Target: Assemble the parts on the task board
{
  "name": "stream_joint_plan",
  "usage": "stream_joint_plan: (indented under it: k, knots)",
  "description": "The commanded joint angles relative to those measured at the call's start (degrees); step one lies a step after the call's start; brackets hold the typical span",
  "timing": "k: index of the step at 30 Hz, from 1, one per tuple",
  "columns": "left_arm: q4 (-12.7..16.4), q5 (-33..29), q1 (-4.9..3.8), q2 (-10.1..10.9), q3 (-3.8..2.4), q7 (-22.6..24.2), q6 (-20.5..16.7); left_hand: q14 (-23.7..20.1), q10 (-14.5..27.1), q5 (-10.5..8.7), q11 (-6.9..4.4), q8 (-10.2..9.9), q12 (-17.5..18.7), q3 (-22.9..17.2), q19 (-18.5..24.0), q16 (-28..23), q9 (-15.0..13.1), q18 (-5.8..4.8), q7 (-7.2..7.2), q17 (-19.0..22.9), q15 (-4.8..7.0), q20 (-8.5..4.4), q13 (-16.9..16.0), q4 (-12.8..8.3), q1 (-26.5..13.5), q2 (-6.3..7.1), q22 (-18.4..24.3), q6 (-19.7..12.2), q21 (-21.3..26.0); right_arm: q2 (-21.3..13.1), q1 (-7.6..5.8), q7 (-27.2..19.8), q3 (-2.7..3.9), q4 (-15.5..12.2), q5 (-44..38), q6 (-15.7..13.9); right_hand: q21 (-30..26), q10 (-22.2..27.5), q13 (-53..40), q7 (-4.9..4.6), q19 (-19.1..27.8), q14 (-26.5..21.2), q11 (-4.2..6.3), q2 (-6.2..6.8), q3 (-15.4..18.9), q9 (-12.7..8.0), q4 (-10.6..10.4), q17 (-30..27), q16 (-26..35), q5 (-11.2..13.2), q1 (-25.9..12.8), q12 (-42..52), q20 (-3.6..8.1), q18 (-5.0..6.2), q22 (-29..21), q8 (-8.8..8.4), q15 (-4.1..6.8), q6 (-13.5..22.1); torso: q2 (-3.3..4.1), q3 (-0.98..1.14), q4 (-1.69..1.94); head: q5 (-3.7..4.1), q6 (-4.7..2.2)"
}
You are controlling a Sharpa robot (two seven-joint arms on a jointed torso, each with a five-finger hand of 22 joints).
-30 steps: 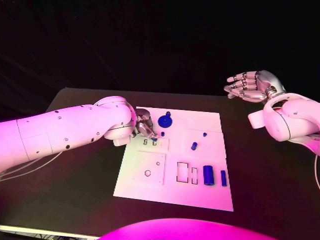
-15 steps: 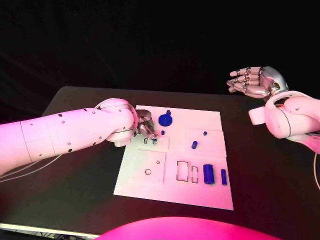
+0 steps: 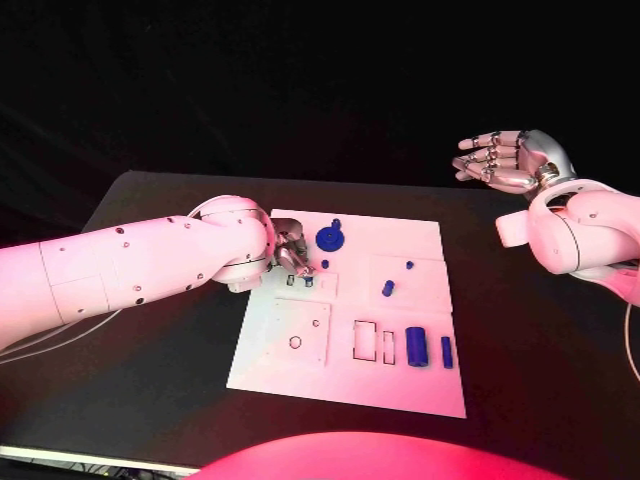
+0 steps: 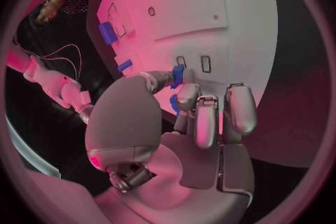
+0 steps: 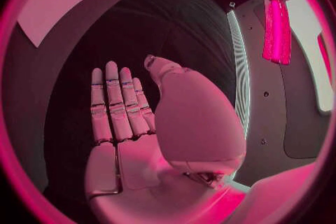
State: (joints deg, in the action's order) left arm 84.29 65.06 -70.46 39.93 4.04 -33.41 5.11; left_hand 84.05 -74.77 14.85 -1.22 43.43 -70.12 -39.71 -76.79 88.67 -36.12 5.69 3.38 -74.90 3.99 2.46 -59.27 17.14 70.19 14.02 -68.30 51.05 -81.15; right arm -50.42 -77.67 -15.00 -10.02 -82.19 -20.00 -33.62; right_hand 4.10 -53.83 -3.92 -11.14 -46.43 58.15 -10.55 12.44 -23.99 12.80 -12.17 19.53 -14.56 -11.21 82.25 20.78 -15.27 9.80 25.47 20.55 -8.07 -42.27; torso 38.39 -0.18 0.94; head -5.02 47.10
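At lower centre of the head view, the white rectangular task board (image 3: 352, 385) carries two blue bars (image 3: 417, 348). Mid-left, the left hand (image 3: 290, 249) pinches a small blue peg (image 4: 178, 75) over its slots. Upper right, the right hand (image 3: 511, 162) hangs empty, fingers loosely spread.

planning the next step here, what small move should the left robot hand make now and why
Probably ease the left robot hand down so the small blue part pinched at its fingertips goes into one of the two small slots on the task board. In the left wrist view the part sits right beside those slots, both of which look unfilled. The right robot hand hangs open, off the board.
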Motion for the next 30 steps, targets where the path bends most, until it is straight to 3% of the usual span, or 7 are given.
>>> stream_joint_plan:
  k: [1, 30]
  knots:
    - [0.24, 0.72, 0.16, -0.02, 0.06, 0.40, 1.73, 5.32, -0.43, 0.26, 0.15, 0.29, -0.28, -12.19, -0.33, 0.33, -0.05, -1.10, -0.17, -13.00, 0.24, -0.15, -0.08, -12.00, 0.01, -0.33, -0.08, 0.27, -0.21, 0.05, -0.01, -0.96, 0.02, -0.02, 0.18, 0.98, -0.29, -0.19, 0.10, -3.32, 0.43, 0.32, -0.06, 0.05, -0.30, -0.08, 0.06, -0.08, 0.37, 0.00, -0.73, -0.27, 0.16, 0.69, -0.11, -0.38, 0.06, -0.51, 0.03, -0.04, 0.00, -0.06, 0.13]
    - [0.91, -1.21, 0.32, 0.69, 0.03, 0.12, 1.67, 5.38, -1.02, 0.45, 0.03, 0.25, -0.60, -12.75, -0.51, 0.41, -0.10, -1.16, -0.29, -13.16, 0.32, -0.24, -0.67, -12.58, -0.12, 0.09, -0.36, 0.73, -0.34, 0.24, 0.01, -0.83, 0.01, 0.45, 0.16, 0.91, 0.10, -0.38, 0.21, -3.25, -0.85, 0.78, 0.01, 0.09, -0.46, -0.29, 0.28, -0.31, 0.71, 0.02, -1.18, -0.28, 0.27, 0.82, -0.53, -0.43, 0.18, -0.77, 0.00, 0.01, -0.05, -0.36, 0.43]
